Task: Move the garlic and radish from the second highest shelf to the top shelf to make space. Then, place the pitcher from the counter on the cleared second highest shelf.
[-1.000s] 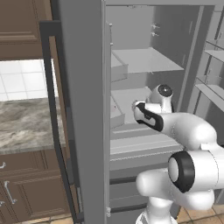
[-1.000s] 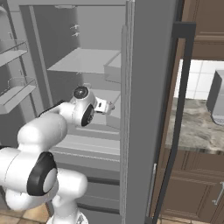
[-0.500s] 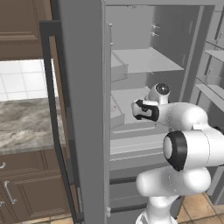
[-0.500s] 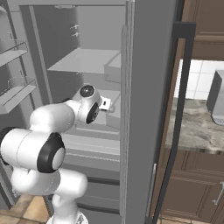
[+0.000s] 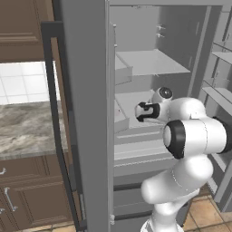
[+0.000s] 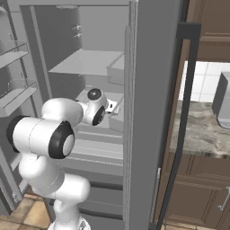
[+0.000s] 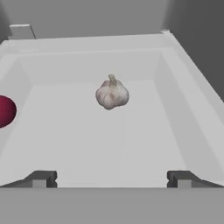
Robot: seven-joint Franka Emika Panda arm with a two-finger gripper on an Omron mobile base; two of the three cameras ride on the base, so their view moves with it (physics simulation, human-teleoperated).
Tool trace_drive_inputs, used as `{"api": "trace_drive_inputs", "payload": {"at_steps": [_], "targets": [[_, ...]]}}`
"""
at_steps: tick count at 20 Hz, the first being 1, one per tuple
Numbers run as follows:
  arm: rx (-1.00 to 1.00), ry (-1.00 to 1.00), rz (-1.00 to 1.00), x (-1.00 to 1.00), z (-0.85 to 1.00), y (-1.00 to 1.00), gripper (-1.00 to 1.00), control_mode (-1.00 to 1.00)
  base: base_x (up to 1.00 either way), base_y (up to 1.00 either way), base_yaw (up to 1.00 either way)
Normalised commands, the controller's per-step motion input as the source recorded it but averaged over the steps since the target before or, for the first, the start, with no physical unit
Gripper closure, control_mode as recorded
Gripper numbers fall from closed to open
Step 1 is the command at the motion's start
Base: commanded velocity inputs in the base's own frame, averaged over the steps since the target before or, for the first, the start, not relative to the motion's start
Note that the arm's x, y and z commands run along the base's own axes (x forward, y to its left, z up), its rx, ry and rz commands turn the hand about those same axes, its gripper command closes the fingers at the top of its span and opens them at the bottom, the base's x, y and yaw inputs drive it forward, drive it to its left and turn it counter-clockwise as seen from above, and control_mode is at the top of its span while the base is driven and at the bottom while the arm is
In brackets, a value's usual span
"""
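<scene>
Gripper (image 7: 111, 179) spread wide, empty. Garlic (image 7: 112, 93) upright on the second highest shelf (image 7: 87, 140), apparently untouched. Radish (image 7: 6, 111) well left of garlic.

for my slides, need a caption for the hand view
Open gripper faces the garlic on the second highest shelf, radish at left.

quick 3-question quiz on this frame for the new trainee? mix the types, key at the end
1. True or false: in the hand view the garlic lies between the jaws, gripped.
2. Multiple choice: in the hand view the radish sits at the A) left edge, B) right edge, C) top.
3. Fill in: the gripper is ____ (open/shut).

Key: 1 false, it lies apart, ahead of the fingertips. 2 A. 3 open.
</scene>
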Motion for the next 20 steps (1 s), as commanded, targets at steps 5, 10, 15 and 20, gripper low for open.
{"api": "trace_drive_inputs", "payload": {"at_steps": [5,10,15,20], "targets": [[0.00,0.00,0.00,0.38,-0.17,0.00,-1.00,-1.00,0.00,0.00,0.00],[0.00,0.00,0.00,0.37,-0.16,0.00,-1.00,-1.00,0.00,0.00,0.00],[0.00,0.00,0.00,0.34,-0.19,0.00,-1.00,-1.00,0.00,0.00,0.00],[0.00,0.00,0.00,0.34,-0.18,0.00,-1.00,-1.00,0.00,0.00,0.00]]}}
